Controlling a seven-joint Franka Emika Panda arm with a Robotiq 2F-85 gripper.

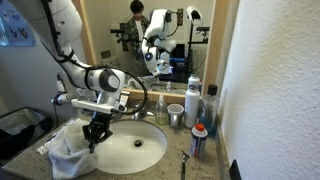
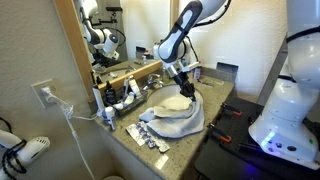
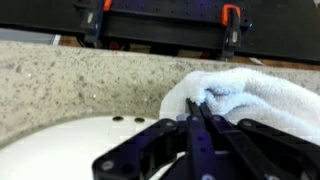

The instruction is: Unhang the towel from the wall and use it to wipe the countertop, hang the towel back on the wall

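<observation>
1. Since the towel (image 1: 62, 150) is off the wall (image 1: 275, 70) and lies heaped on the tabletop (image 3: 80, 75), the wipe step looks to be the one in hand. The rehang is not yet done.
2. Key relation: the towel sits right at the tips of the claw (image 3: 198, 108). In the wrist view the bulk of the cloth runs off to the right of the tips. Bare speckled tabletop lies ahead and to the left, and the white sink basin (image 3: 60, 150) is under the claw body.
3. In an exterior view the towel (image 2: 178, 115) is a wide heap by the basin, spilling toward the tabletop's front edge. Its long axis runs roughly along that edge, but it is too bunched to call exactly.
4. The claw (image 2: 186, 90) comes down steeply onto the heap's edge farthest from that camera. There is only one arm, so there is no choice of side.
5. Claw state: the jaws are nearly together, with only a thin line between them in the wrist view. The tips sit in a fold at the towel's edge, which reads as a thin pinch on the cloth.
6. Judgement: the next move is a drag across the tabletop. Pulling away from the bulk should spread the cloth, while pushing into it would bunch it.
7. Risks: the shallow bite may slip, and the cups (image 1: 175, 113) stand near the basin's far side.
</observation>
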